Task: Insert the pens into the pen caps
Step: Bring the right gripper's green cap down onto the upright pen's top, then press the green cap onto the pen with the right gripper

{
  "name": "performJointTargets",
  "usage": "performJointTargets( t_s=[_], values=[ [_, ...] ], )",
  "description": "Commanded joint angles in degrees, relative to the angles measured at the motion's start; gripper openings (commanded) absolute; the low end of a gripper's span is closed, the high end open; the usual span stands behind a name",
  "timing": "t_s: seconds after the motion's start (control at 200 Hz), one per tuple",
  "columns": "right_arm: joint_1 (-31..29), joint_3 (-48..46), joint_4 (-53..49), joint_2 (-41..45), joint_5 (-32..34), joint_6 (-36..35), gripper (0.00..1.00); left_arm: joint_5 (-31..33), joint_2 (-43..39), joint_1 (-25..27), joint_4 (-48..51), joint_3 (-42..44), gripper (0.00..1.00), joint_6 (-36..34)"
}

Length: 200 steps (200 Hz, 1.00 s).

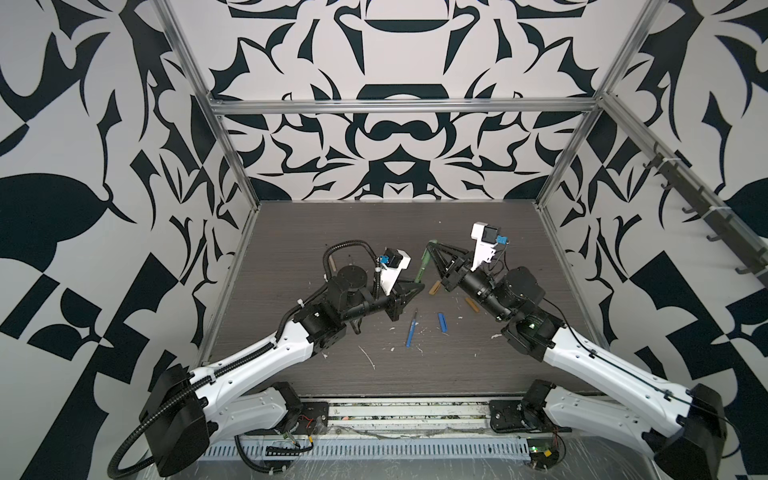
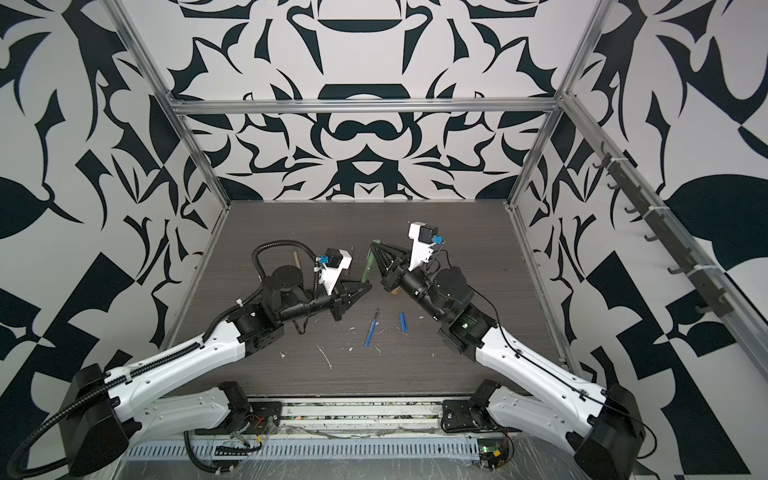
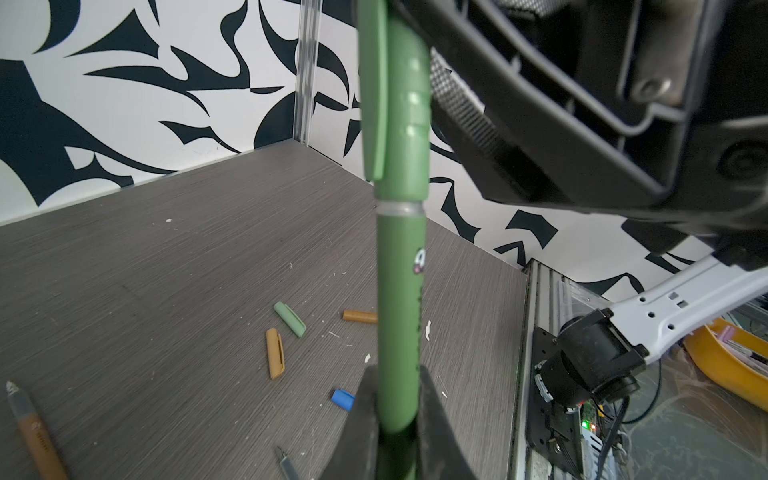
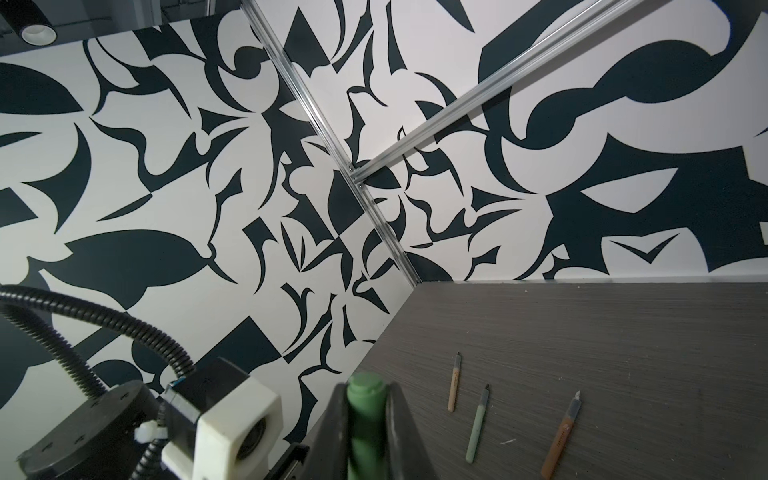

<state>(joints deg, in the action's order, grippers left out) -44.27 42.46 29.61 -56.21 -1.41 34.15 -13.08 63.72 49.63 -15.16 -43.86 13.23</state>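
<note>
left tool [image 3: 397, 399] grips the dark green pen [image 3: 401, 299], right tool [image 4: 368, 401] grips its cap [image 3: 407, 108]; barrel print [image 3: 419, 264] unreadable.

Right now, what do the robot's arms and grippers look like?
The left arm and right arm have white shells with black joint housings. The left gripper and right gripper are black with triangular fingers. Each wrist carries a white camera mount with a blue connector. A black corrugated hose follows the left, a thin black cable the right.

Dark green pen [image 3: 399, 311] sits in matching cap [image 3: 409, 104], raised; blue pen [image 1: 411, 332] and blue cap [image 1: 442, 322] lie apart.
</note>
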Motion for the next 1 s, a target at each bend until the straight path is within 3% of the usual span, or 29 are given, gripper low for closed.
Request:
performJointTargets(
  t_s=[0.0, 0.2, 0.435, 0.745, 0.995],
  values=[
    [-0.38, -0.93, 0.48, 0.56, -1.87, 0.74, 0.13, 0.69, -2.04, -0.06, -5.33, -0.19, 0.02, 0.58],
    [-0.94, -2.34, 0.80, -0.28, -3.66, 1.10, 0.17, 1.45, -2.44, -0.56, -6.57, 0.47, 0.02, 2.08],
    [-1.07, -0.06, -9.31, 1.90, -5.28, -1.89, 0.32, 1.76, -2.28, -0.66, -5.85, 0.61, 0.02, -0.56],
    [-0.99, 9.86, -28.18, 6.72, -1.43, -8.23, 0.41, 0.85, -1.15, -0.67, -5.55, 0.70, 0.02, -3.83],
    [-0.99, 23.67, -37.66, 1.77, -1.81, -16.81, 0.41, -4.07, -0.27, -0.63, -6.43, 1.05, 0.02, -5.32]
  ],
)
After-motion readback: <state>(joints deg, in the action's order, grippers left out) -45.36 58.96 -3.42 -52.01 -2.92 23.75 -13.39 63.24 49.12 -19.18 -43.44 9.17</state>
